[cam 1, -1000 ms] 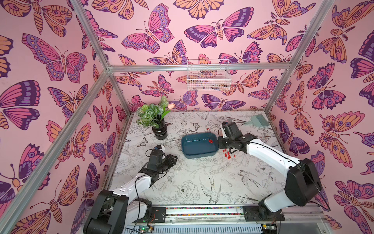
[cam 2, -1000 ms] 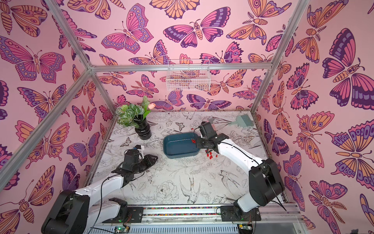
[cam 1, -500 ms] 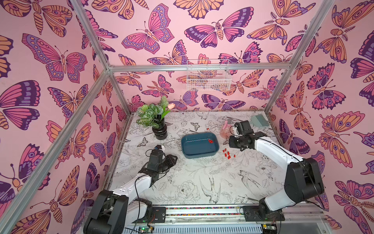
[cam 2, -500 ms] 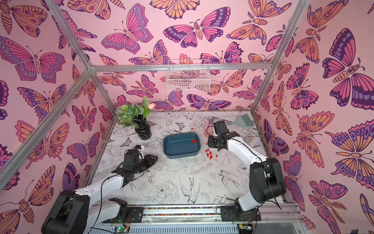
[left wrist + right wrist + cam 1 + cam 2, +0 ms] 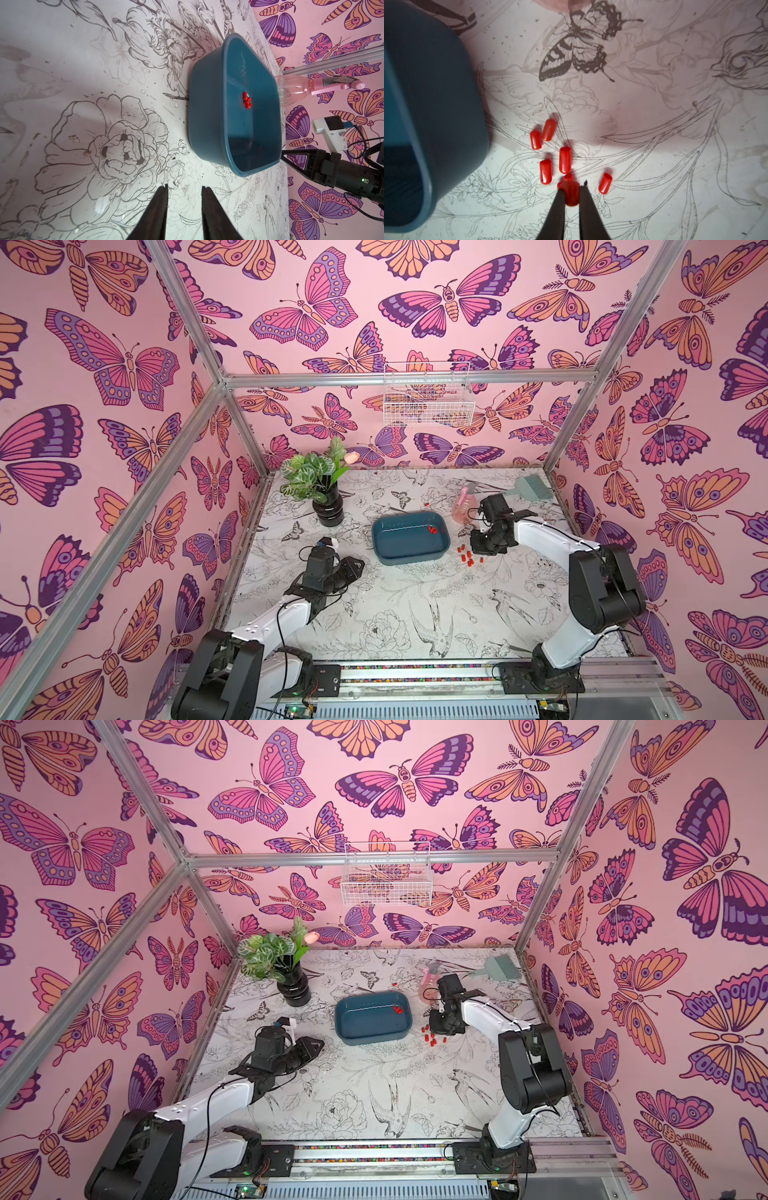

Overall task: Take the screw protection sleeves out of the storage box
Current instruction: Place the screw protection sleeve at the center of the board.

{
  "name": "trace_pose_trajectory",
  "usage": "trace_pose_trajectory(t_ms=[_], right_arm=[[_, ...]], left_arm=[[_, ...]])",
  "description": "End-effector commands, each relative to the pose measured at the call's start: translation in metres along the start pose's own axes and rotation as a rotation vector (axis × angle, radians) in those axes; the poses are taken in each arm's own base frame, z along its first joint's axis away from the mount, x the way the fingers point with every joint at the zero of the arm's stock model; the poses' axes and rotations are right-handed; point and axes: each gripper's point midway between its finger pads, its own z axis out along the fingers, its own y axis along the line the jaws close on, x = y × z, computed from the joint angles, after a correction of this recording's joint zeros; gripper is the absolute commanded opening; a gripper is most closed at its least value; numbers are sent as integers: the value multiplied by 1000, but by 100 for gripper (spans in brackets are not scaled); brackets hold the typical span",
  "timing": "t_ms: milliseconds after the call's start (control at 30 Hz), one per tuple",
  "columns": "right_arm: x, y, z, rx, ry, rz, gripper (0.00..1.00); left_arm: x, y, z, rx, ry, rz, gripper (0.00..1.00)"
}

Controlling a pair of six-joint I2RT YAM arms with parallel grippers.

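Note:
The teal storage box (image 5: 399,539) (image 5: 368,1019) sits mid-table. A few red screw protection sleeves (image 5: 432,530) (image 5: 246,101) lie together inside it near its right end. Several more sleeves (image 5: 468,558) (image 5: 564,160) lie on the table just right of the box (image 5: 436,104). My right gripper (image 5: 572,188) (image 5: 478,549) hangs low over that pile, shut on one red sleeve (image 5: 572,195). My left gripper (image 5: 184,188) (image 5: 357,564) rests left of the box (image 5: 234,135), jaws apart and empty.
A single red sleeve (image 5: 425,504) lies on the table behind the box. A pink spray bottle (image 5: 463,506) stands just behind my right wrist. A teal brush (image 5: 532,487) is at the back right, a potted plant (image 5: 328,510) at the back left, and a wire basket (image 5: 428,404) on the wall.
My right gripper has moved from the box's right end out to the right and come down over the pile beside the box. The left arm has not moved.

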Motion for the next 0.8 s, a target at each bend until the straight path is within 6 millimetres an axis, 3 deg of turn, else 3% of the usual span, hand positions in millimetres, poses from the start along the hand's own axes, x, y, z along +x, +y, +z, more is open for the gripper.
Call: trace_pose_trajectory(t_ms=[0,767], right_arm=[[-4,-3,-3,9,14,-6,17],[2,-13,12,63,77,-20,16]], left_arm=[[-2,-3,-1,0,0,7,33],[-2,-4,-2,5,-2,8,33]])
